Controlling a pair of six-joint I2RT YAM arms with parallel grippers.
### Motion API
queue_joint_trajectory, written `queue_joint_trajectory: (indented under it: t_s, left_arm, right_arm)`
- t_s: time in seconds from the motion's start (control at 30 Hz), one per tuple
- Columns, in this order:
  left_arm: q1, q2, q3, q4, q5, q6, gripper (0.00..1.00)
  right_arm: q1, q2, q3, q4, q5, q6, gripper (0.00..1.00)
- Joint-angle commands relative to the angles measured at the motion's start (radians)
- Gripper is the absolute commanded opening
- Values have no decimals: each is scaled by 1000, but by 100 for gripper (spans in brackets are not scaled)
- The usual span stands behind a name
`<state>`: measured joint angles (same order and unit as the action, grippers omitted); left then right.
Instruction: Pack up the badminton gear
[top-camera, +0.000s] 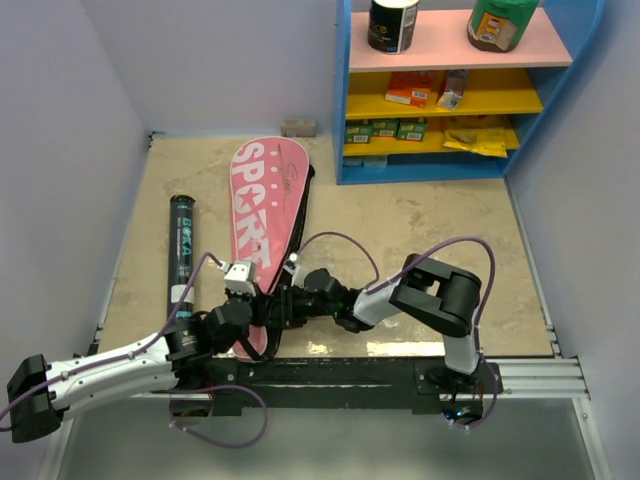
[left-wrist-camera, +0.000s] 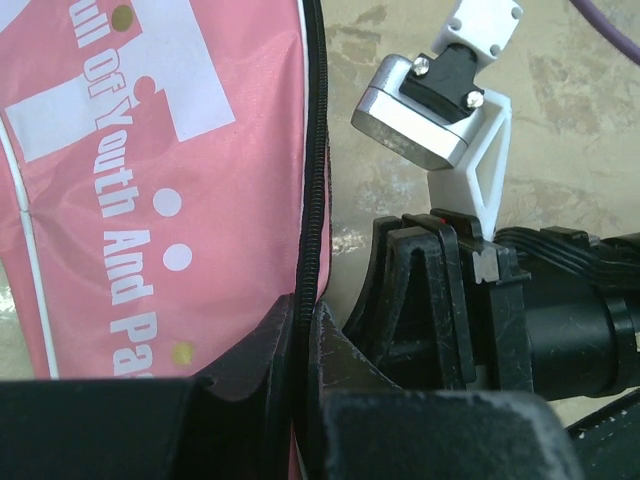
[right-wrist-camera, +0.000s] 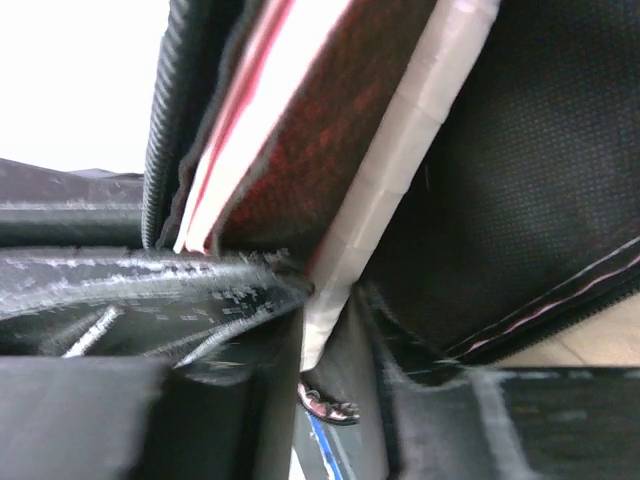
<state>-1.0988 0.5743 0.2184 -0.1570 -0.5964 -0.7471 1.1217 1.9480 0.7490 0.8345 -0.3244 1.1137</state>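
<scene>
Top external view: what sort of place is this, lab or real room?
Likely a lab mock-up of a home corner: plain lilac walls boxing in a stone-look table, a blue shelf unit of boxes and jars, and a metal rail along the near edge.

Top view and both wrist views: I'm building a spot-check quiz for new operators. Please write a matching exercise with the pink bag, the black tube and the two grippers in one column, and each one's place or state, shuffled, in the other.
Column one
1. pink bag
2. black shuttle tube
3. left gripper
4. right gripper

Column two
A. lies apart, to the left of the bag
B. shut on the bag's black zipper edge
C. lies flat, SPORT lettering facing up
D. partly open at a white-wrapped handle

Pairs: 1-C, 2-A, 3-B, 4-D
</scene>
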Motion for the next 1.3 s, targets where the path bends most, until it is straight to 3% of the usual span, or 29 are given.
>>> queue_joint_trajectory:
  t_s: [0.0, 0.23, 0.43, 0.63, 0.87, 1.0, 1.27]
  left_arm:
    - [-12, -24, 27, 122, 95, -24, 0]
    - [-12, 1, 44, 50, 47, -47, 0]
    - [-12, 64, 65, 36, 43, -41, 0]
    - [-13, 102, 81, 37, 124, -34, 0]
    - [-16, 47, 36, 34, 175, -75, 0]
    - [-16, 48, 26, 28, 181, -83, 0]
    - [-18, 76, 13, 94, 225, -83, 0]
  right_arm:
    - [15, -154, 32, -27, 68, -101, 34]
    - [0, -409, 15, -593, 321, -282, 52]
    - [-166, -557, 12, -831, 531, -377, 61]
    - [-339, -379, 203, -802, 522, -449, 65]
    - [-494, -147, 374, -623, 435, -413, 68]
    - [-549, 3, 478, -516, 348, -382, 70]
    - [-588, 233, 653, -469, 251, -322, 71]
